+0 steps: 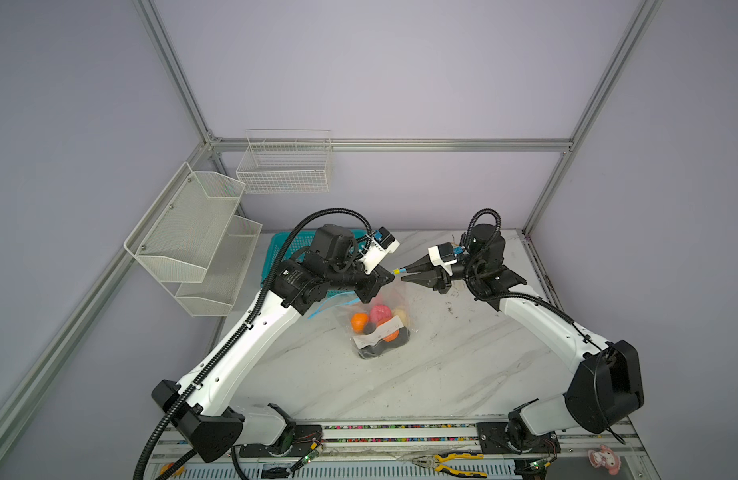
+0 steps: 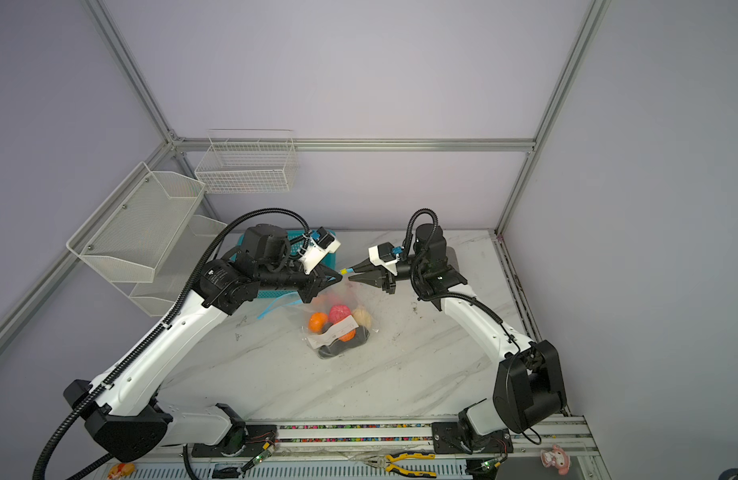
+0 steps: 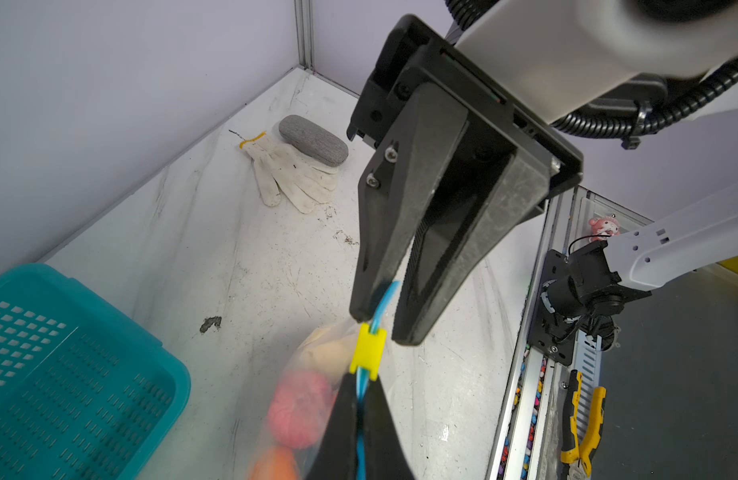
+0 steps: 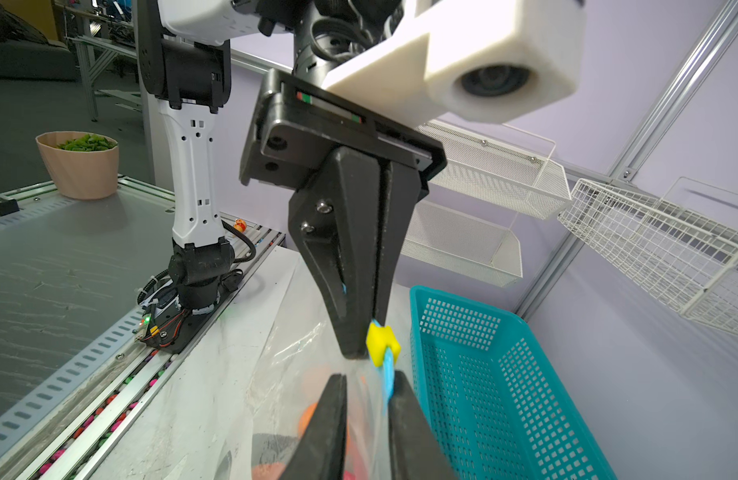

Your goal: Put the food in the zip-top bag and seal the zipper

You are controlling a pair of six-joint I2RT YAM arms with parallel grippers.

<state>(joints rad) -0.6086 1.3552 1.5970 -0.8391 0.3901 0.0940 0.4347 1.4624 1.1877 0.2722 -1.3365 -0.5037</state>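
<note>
Left gripper (image 1: 389, 277) is fully closed, pinching the zipper (image 3: 361, 432), i.e. the light-blue strip at the bag mouth. Just beside its tips the yellow slider (image 3: 367, 351) sits on the strip. Right gripper (image 1: 403, 274) points at it from the opposite side, tips near the slider. Its jaws are a bit apart w/ the strip running btw. them, and no firm grip is visible. Zip-top bag (image 1: 390, 299) hangs under both grippers, its bottom on the table (image 1: 463, 365). Food (image 1: 379, 314) is inside: orange, pink, cream balls + dark pieces at the bottom.
</note>
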